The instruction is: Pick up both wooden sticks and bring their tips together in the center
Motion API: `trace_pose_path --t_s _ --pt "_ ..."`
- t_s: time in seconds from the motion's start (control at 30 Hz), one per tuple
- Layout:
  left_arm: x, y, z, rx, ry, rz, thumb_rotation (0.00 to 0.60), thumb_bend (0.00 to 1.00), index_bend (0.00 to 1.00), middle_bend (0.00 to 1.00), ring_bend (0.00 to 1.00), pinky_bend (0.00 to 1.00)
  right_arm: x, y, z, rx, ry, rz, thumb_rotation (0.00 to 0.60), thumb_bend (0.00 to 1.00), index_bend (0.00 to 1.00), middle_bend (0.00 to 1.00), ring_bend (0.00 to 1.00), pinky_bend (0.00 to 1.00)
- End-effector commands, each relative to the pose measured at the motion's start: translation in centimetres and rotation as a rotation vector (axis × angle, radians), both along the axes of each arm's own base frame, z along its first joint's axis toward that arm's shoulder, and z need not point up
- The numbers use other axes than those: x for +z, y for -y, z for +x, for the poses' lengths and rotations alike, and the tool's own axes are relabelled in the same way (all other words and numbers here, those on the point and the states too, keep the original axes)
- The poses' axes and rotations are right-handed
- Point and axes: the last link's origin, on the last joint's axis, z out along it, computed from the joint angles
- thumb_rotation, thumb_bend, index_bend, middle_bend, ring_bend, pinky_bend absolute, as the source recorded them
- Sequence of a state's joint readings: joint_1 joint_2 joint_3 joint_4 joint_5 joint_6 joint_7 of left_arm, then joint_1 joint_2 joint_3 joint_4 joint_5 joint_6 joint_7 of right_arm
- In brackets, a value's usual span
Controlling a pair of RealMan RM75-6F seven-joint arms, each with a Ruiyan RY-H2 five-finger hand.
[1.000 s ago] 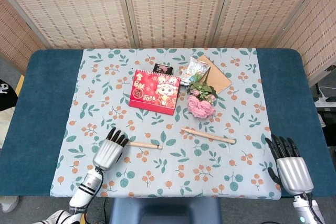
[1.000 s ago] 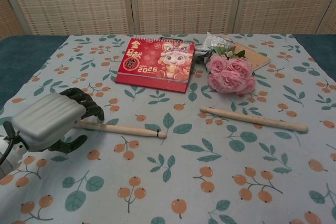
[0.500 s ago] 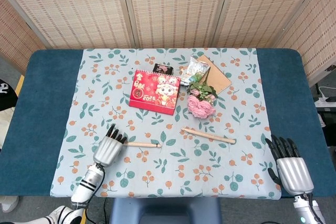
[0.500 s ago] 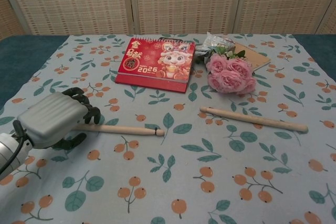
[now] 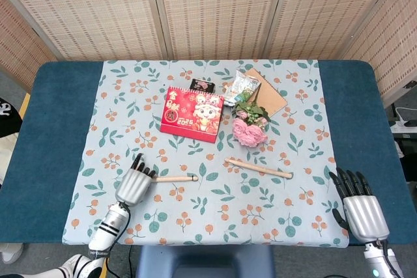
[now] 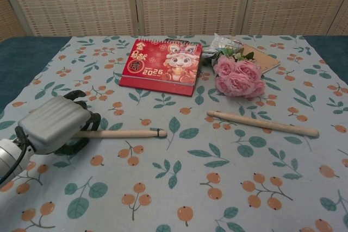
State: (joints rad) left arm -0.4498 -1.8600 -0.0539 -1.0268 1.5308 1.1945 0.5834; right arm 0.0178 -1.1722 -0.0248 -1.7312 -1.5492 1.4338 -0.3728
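Note:
Two wooden sticks lie on the floral cloth. The left stick (image 5: 176,178) (image 6: 122,133) points right, and my left hand (image 5: 133,185) (image 6: 54,126) grips its left end with fingers curled around it. Its rounded tip sits just above or on the cloth; I cannot tell which. The longer right stick (image 5: 258,168) (image 6: 262,123) lies free, right of centre, below the flowers. My right hand (image 5: 361,209) shows only in the head view, at the near right corner off the cloth. Its fingers are spread, it holds nothing, and it is well apart from the right stick.
A red 2026 calendar (image 5: 192,113) (image 6: 161,61) lies behind the sticks. Pink flowers (image 5: 249,131) (image 6: 237,75) lie just beyond the right stick. A brown notebook (image 5: 267,96), a snack packet (image 5: 242,84) and a small black object (image 5: 203,86) sit at the back.
My left hand has closed around the left stick's end, and the stick's tip has swung slightly away from me. The right hand and right stick have not moved.

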Motion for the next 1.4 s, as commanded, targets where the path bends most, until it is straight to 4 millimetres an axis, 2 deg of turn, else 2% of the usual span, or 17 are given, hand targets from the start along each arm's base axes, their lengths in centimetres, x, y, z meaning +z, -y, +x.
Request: trace_pose_path --t_s 0.03,0.13,0.33,0.43,0.6,0.73,1.07,1.4 --pt "0.4 0.1 0.3 -0.029 0.049 0.017 0.600 0.48 0.75 0.77 0.42 0.13 -0.4 0.1 -0.1 -0.004 -0.013 0.007 0.600 0.26 0.00 0.00 0.00 0.00" --pt "0.8 0.2 0.4 -0.068 0.086 0.023 0.600 0.53 0.83 0.85 0.47 0.13 -1.3 0.3 0.0 -0.007 -0.033 0.021 0.600 0.26 0.00 0.00 0.00 0.00" --pt "2.4 0.3 0.4 -0.136 0.137 0.036 0.600 0.55 0.85 0.87 0.49 0.13 -3.5 1.5 2.5 0.037 -0.068 0.025 0.600 0.26 0.01 0.00 0.00 0.00" --pt "3.1 0.4 0.3 -0.153 0.153 0.040 0.600 0.54 0.86 0.87 0.50 0.13 -4.9 2.7 3.9 0.058 -0.112 0.004 0.600 0.26 0.07 0.06 0.00 0.00" --pt "4.3 0.3 -0.1 -0.166 0.150 0.057 0.600 0.54 0.86 0.87 0.50 0.13 -8.5 5.4 6.0 0.067 -0.184 0.019 0.600 0.26 0.20 0.17 0.00 0.00" --pt "5.0 0.2 -0.5 -0.158 0.152 0.069 0.600 0.54 0.86 0.87 0.50 0.13 -11.2 7.5 7.3 0.066 -0.254 0.059 0.600 0.26 0.22 0.19 0.00 0.00" --pt "5.6 -0.1 -1.2 -0.140 0.133 0.077 0.600 0.54 0.86 0.86 0.50 0.13 -14.8 11.1 8.3 0.020 -0.286 0.087 0.600 0.26 0.29 0.25 0.00 0.00" --pt "5.5 -0.4 -1.2 -0.137 0.127 0.076 0.600 0.54 0.86 0.87 0.50 0.13 -17.0 12.6 8.1 -0.007 -0.312 0.110 0.600 0.26 0.39 0.32 0.06 0.00"
